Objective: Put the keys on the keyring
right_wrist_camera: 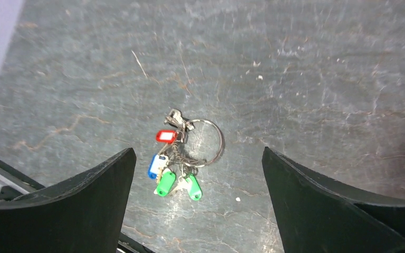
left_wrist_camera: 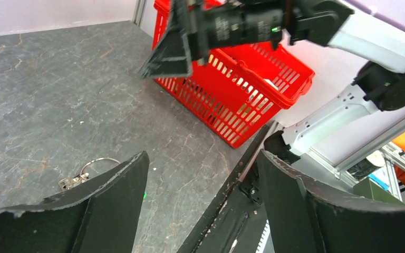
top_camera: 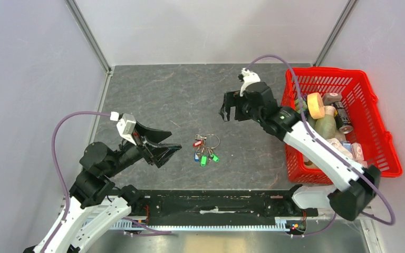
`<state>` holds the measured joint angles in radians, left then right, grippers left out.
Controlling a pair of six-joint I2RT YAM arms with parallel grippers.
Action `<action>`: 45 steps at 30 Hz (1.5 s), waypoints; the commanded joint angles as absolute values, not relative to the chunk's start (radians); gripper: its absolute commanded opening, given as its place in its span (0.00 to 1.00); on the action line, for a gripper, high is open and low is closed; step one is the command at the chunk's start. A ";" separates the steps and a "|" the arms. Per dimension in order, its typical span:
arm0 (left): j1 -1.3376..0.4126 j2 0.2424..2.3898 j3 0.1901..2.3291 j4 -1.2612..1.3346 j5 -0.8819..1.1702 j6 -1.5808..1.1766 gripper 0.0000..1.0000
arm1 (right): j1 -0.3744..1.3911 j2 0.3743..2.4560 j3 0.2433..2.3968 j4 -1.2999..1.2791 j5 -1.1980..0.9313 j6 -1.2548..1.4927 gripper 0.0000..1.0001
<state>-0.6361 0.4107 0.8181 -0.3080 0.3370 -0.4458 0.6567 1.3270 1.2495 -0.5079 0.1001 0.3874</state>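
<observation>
Find the keyring flat on the table between the arms, coloured keys bunched against it, seemingly threaded already. With left gripper and right gripper both spread wide, holding nothing, pinch the ring's bare arc and check each key.

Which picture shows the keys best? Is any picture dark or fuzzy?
Right wrist view: the keys and keyring are sharp and evenly lit, with hardly any shadow. Top external view: clear too, but they look tiny. Left wrist view: the left gripper looms big and dark in front, hiding most of the keyring.
</observation>
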 commanded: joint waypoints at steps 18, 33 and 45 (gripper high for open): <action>-0.637 0.519 0.955 -0.345 0.203 -0.349 0.85 | 0.653 0.996 1.358 -0.678 0.074 0.383 0.97; -0.637 0.592 0.988 -0.318 0.181 -0.350 0.85 | 0.653 0.922 1.262 -0.577 -0.028 0.421 0.97; -0.637 0.647 1.023 -0.294 0.219 -0.366 0.86 | 0.653 1.033 1.318 -0.555 -0.014 0.413 0.97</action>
<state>-0.6361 0.6426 0.9771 -0.3393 0.2115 -0.3874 0.6559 1.0431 1.2720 -0.6273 -0.0143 0.4339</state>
